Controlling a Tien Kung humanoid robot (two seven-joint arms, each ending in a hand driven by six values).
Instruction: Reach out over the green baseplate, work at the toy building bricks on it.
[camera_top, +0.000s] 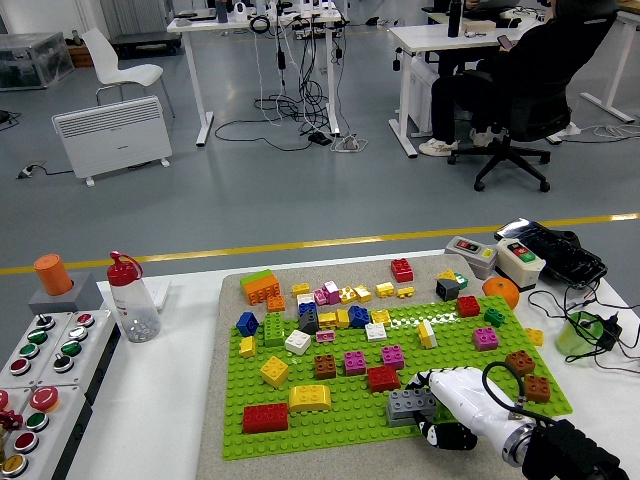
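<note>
— Biggest first? 
— White desk (170, 400), then green baseplate (350, 405) on a grey mat, studded with bricks.
— Right hand (455, 400)? 
— In from lower right corner, forearm cut off by the frame. White fingers (440, 380) curled around grey brick (410, 403) at the baseplate's near right; grip underside hidden.
— Left hand? 
— Out of view.

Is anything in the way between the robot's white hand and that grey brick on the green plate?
Nothing visible: the right hand is already at the grey brick on the green baseplate, fingers around it. The red brick sits just behind.
</note>
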